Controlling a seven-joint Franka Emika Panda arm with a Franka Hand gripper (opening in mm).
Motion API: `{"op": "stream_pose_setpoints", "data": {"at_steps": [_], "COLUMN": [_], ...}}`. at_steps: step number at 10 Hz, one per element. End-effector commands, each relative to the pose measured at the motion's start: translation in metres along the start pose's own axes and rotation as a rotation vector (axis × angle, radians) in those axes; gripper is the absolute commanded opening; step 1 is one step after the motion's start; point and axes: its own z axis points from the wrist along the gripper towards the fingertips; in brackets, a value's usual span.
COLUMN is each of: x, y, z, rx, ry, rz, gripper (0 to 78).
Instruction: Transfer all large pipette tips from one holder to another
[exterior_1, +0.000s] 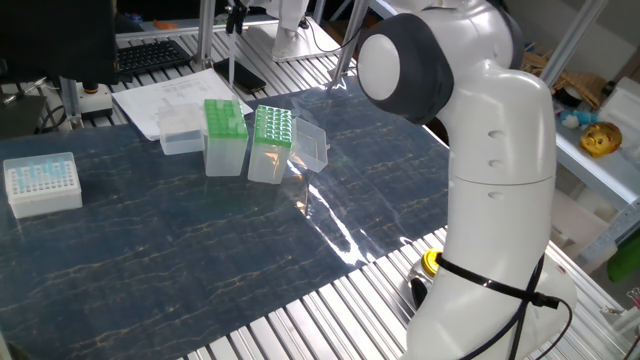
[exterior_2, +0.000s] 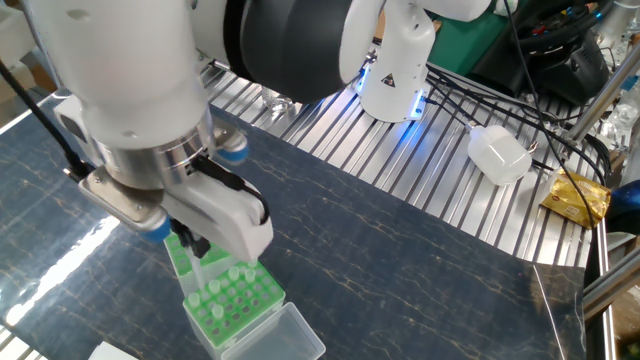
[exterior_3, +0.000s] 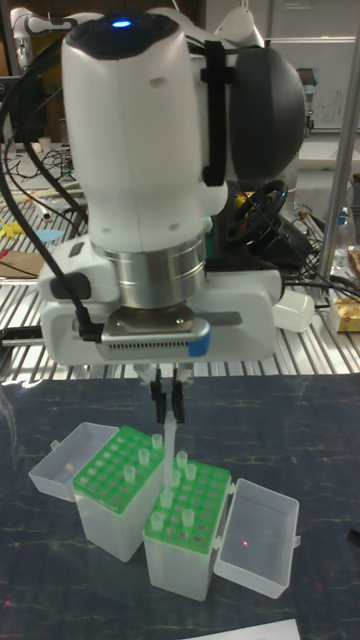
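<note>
The gripper (exterior_3: 167, 392) is clenched on one pipette tip (exterior_3: 166, 440), held upright above the two green racks (exterior_3: 186, 500) — mid-transfer. Next it must lower the tip straight into an empty hole.

I see bright overhead light glare in a white streak across the dark table (exterior_1: 330, 235) in one fixed view. The tall fixed view is dimmer, its background soft. A blue light (exterior_2: 400, 100) glows on the white arm in the other view.
</note>
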Motion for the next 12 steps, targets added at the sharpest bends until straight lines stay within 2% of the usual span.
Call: {"op": "stream_pose_setpoints", "data": {"at_steps": [1, 5, 9, 12], "x": [0.0, -0.004, -0.005, 0.001], "y": [-0.017, -0.037, -0.051, -0.057], "z": [-0.006, 0.0, 0.006, 0.006], "rx": [0.029, 0.054, 0.053, 0.051], "ry": [0.005, 0.01, 0.014, 0.019], "rz": [-0.053, -0.123, -0.158, -0.17], "gripper": [1.1, 1.1, 1.1, 1.1]}}
